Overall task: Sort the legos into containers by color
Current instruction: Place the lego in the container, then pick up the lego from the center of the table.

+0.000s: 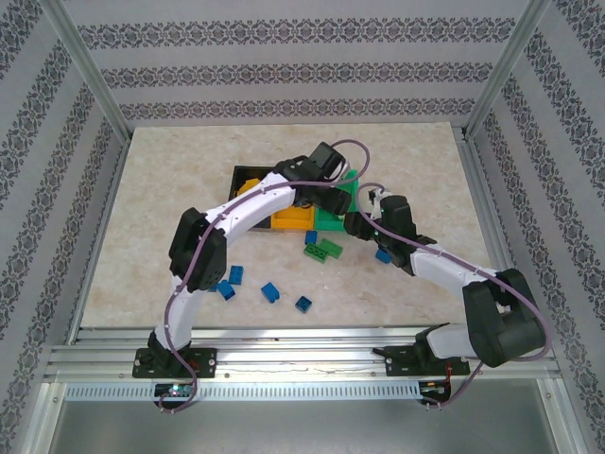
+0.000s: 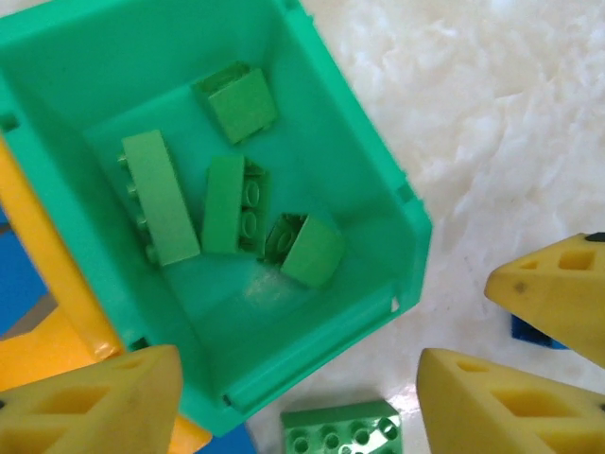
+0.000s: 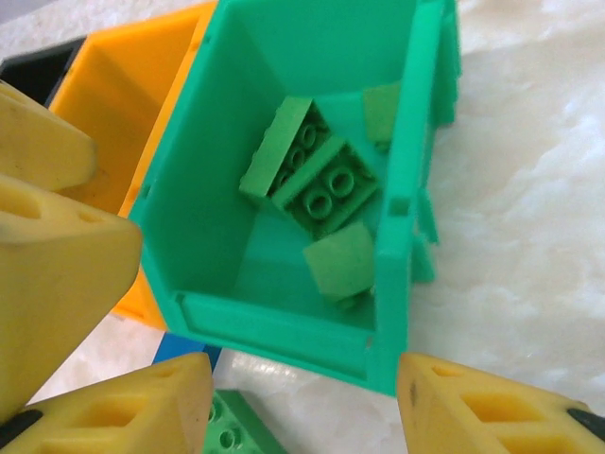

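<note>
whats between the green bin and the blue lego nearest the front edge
In the top view, green legos lie on the table just in front of the green bin; from them to the blue lego it is bare.

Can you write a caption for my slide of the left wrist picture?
Four green legos lie in the green bin, open left gripper above.

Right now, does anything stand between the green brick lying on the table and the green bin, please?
Nothing visible does: the green brick lies just outside the green bin, with only bare table between.
</note>
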Robot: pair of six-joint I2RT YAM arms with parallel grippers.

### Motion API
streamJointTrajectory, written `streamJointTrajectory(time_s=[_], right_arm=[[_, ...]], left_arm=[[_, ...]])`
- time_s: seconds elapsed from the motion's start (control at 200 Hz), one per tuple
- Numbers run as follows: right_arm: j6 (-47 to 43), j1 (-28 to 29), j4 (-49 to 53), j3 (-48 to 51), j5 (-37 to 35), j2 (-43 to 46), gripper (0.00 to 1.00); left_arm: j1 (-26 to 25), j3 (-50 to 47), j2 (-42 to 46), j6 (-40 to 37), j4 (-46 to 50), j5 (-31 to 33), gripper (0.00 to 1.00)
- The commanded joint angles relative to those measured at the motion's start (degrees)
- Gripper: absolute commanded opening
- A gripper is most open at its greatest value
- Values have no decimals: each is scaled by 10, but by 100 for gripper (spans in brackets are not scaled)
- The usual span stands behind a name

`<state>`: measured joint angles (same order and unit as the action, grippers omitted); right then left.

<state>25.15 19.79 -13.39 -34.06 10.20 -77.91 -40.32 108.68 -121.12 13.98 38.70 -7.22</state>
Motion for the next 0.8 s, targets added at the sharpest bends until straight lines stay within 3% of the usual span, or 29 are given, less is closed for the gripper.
streamJointTrajectory(time_s=[0.0,0.195,0.36,0.51,0.794], right_arm=[[-1,24,-20,0,1,-9,55],[-14,114,5,4,-13,-25,55],[-72,176,73,-63,-10,-107,55],[-113,197,137,-132,-32,-158,55],[-167,212,252,-237,-63,-223,55]], left_arm=[[3,-103,87,5,-15,4,68],[40,-330,240,55,-120,-15,69],[92,-460,321,75,-167,-46,69],[130,-528,354,84,-192,-79,69],[150,-597,384,90,-222,-95,69]])
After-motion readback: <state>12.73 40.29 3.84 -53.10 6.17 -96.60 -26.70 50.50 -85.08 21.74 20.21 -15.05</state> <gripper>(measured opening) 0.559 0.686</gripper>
